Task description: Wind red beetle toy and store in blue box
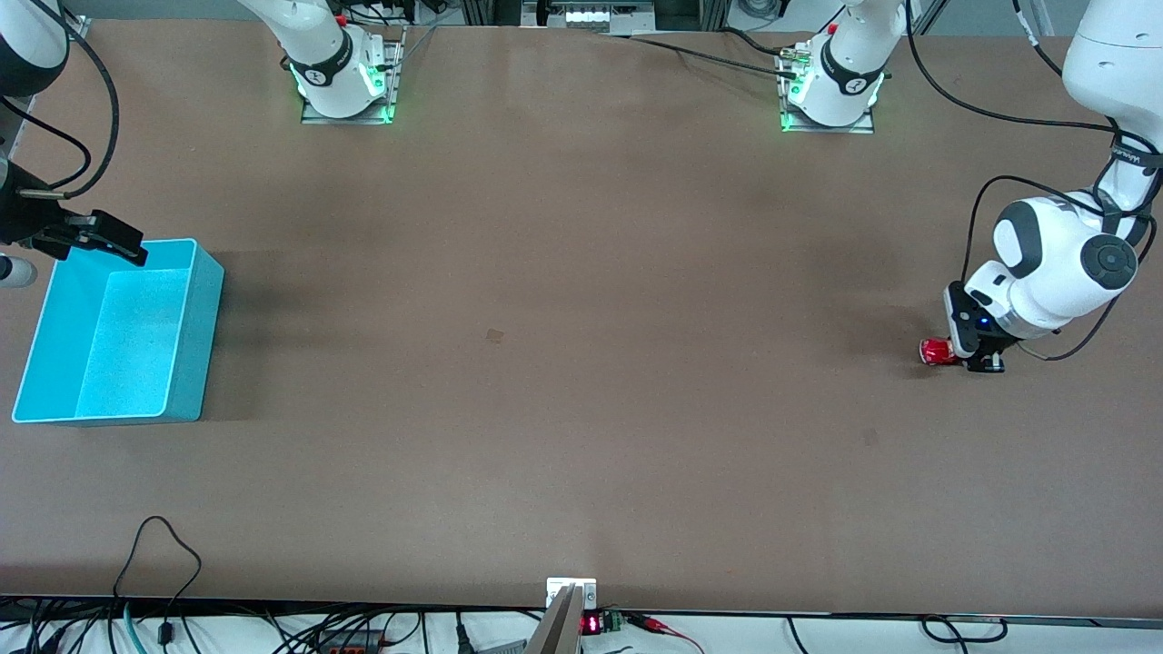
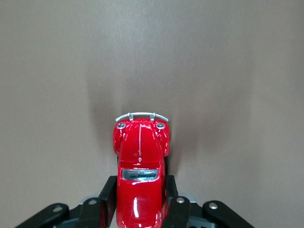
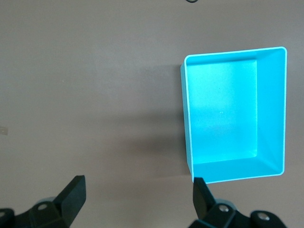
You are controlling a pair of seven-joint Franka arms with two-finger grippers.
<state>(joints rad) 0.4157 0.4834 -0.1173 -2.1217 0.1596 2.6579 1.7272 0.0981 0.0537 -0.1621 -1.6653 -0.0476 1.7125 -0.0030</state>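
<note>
The red beetle toy (image 1: 936, 351) is at the left arm's end of the table, down at the tabletop. My left gripper (image 1: 965, 354) is shut on it. In the left wrist view the fingers (image 2: 108, 199) press both sides of the toy's rear body (image 2: 141, 152), and its silvery bumper points away from the wrist. The blue box (image 1: 198, 309) stands empty at the right arm's end. My right gripper (image 1: 114, 241) hangs open and empty over the box's corner nearest the robot bases. The right wrist view shows the box (image 3: 271, 109) beside the open gripper (image 3: 137, 186).
The two arm bases (image 1: 345, 86) (image 1: 831, 91) stand along the table edge farthest from the front camera. Cables (image 1: 154, 545) and a small bracket (image 1: 571, 592) lie along the edge nearest it. A small dark mark (image 1: 495, 336) is mid-table.
</note>
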